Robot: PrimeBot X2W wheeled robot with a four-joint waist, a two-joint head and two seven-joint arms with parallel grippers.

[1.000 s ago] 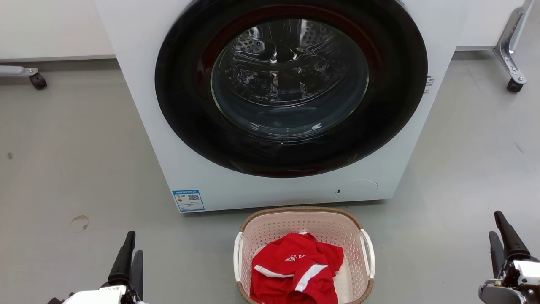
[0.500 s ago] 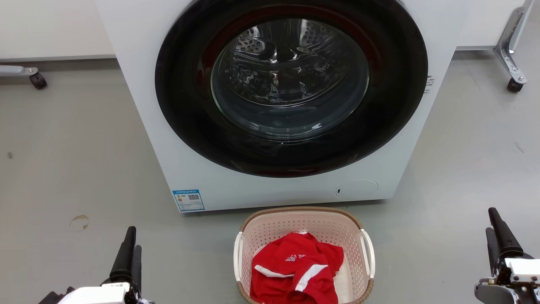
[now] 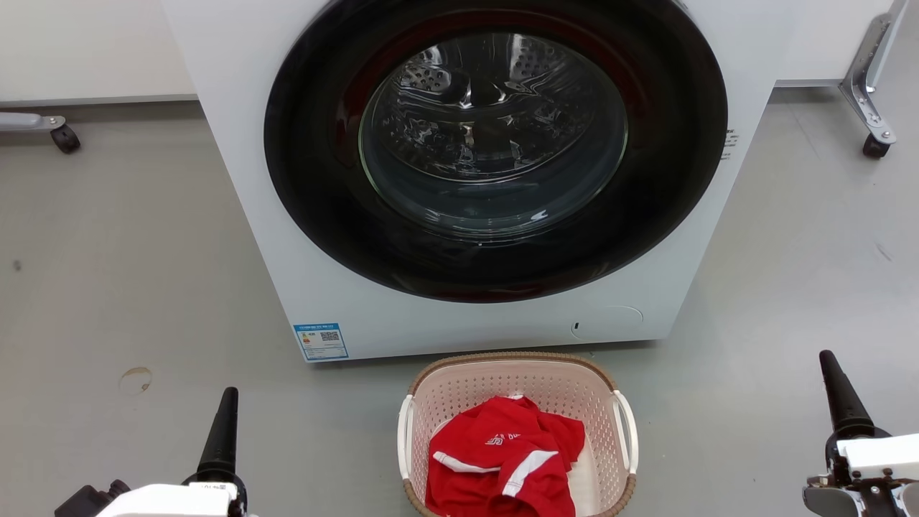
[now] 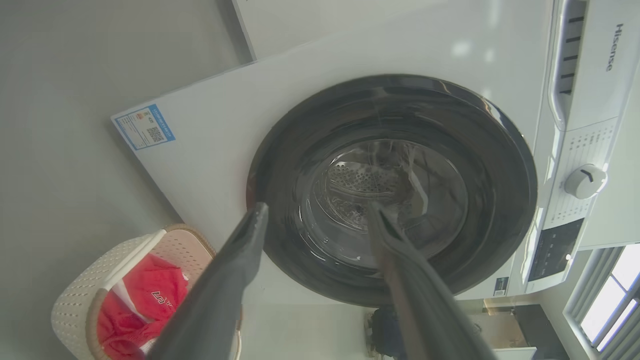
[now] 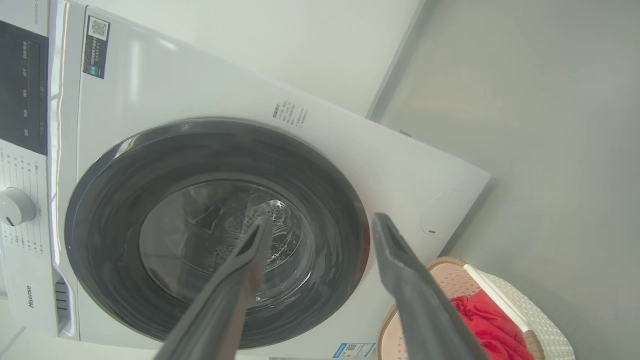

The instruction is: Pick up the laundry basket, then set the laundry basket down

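Observation:
The laundry basket (image 3: 439,391) stands on the grey floor just in front of the washer, pale and perforated, with a brown woven rim and two white side handles. A red garment (image 3: 502,459) lies inside it. My left gripper (image 3: 228,402) is low on the left, well apart from the basket. My right gripper (image 3: 829,366) is low on the right, also well clear. In the wrist views the left gripper (image 4: 317,210) and the right gripper (image 5: 322,220) stand open and empty, and the basket (image 4: 75,300) (image 5: 537,312) sits off to one side.
A white front-loading washer (image 3: 251,215) with a shut dark round door (image 3: 495,151) fills the space right behind the basket. Wheeled frame legs stand at far left (image 3: 63,136) and far right (image 3: 876,143). Bare grey floor lies on both sides of the basket.
Both wrists have turned, so each gripper's two fingers now line up as one in the head view. The right gripper has drifted a little left. The basket has not moved.

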